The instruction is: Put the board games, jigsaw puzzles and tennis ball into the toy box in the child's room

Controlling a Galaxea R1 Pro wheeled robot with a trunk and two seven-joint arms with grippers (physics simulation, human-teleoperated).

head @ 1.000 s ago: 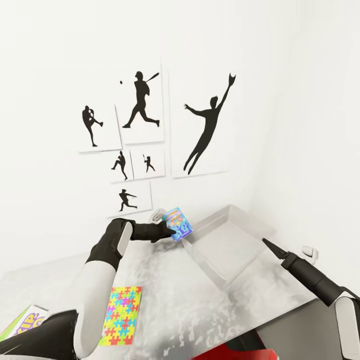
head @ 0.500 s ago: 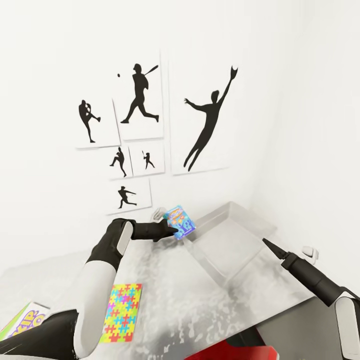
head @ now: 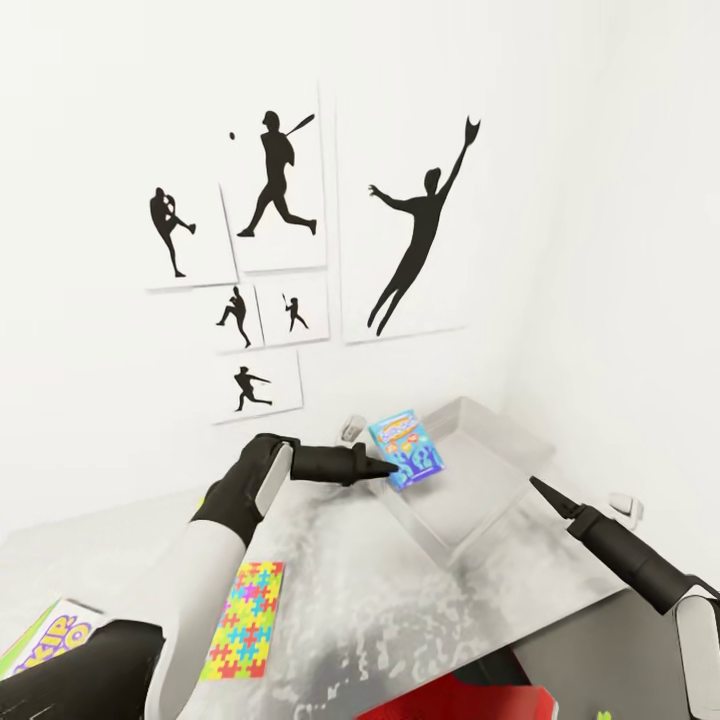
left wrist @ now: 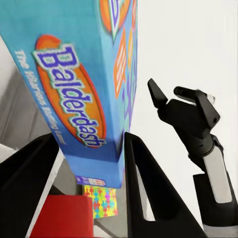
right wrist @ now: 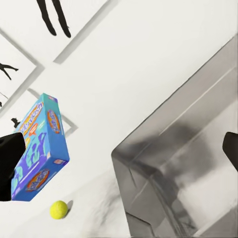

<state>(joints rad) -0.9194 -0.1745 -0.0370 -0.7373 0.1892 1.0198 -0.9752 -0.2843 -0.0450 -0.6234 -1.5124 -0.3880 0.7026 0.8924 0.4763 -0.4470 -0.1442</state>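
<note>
Holding a blue game box (head: 406, 451) clamped in its fingers (left wrist: 148, 198), the left gripper (head: 385, 466) hangs above the toy box's (head: 470, 500) near edge; right gripper (head: 535, 485) state unclear; puzzle (head: 240, 620) lies on the surface (head: 400, 600).

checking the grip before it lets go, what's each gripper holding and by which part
The left gripper clamps the blue game box by its lower edge, over the tray. The right gripper holds nothing.
</note>
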